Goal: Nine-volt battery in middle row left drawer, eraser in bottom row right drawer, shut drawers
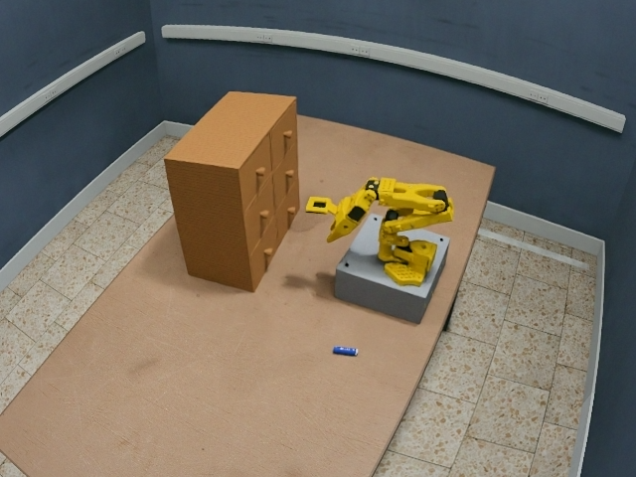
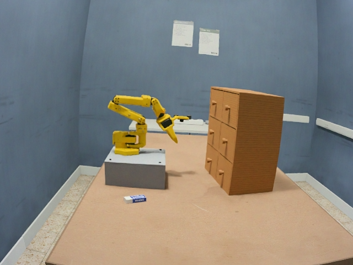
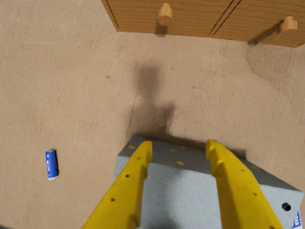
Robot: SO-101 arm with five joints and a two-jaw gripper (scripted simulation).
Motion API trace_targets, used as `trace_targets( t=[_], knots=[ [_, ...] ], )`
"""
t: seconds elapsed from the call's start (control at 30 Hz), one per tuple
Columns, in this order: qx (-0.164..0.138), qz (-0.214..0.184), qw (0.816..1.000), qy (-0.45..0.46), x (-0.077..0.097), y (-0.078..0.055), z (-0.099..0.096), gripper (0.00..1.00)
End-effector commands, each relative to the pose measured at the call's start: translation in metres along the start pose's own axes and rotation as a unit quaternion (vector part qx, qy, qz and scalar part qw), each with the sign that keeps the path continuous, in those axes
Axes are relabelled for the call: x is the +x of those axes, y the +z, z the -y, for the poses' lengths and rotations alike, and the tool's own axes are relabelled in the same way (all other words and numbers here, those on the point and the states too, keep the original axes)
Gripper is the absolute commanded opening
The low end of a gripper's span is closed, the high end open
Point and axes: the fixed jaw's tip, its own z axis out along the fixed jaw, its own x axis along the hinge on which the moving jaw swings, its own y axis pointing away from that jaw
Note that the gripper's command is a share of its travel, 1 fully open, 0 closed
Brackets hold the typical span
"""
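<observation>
My gripper (image 1: 329, 239) (image 2: 176, 141) (image 3: 178, 144) is partly open and empty, in the air between the grey base block and the chest. The wooden chest (image 1: 213, 221) (image 2: 256, 142) has its drawers shut, including the left drawer of the middle row (image 1: 253, 226) and the right drawer of the bottom row (image 2: 225, 167). The blue and white eraser (image 2: 134, 199) (image 3: 297, 220) lies on the table beside the base block; the arm hides it in the top view. The nine-volt battery is not visible in any view.
A blue cylindrical battery (image 1: 345, 351) (image 3: 51, 164) lies on the table on the other side of the base block. The grey base block (image 1: 377, 292) (image 2: 135, 175) (image 3: 191, 191) stands under the arm. Round knobs stick out from the drawer fronts.
</observation>
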Motion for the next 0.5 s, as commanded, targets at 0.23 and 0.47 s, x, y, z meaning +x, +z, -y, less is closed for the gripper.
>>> trace_targets(
  t=[0.23, 0.47],
  knots=[
    [0.001, -0.008, 1.0, -0.001, 0.0043, 0.0009, 0.0006, 0.21],
    [0.006, 0.002, 1.0, -0.005, -0.0001, 0.0037, 0.0039, 0.21]
  ],
)
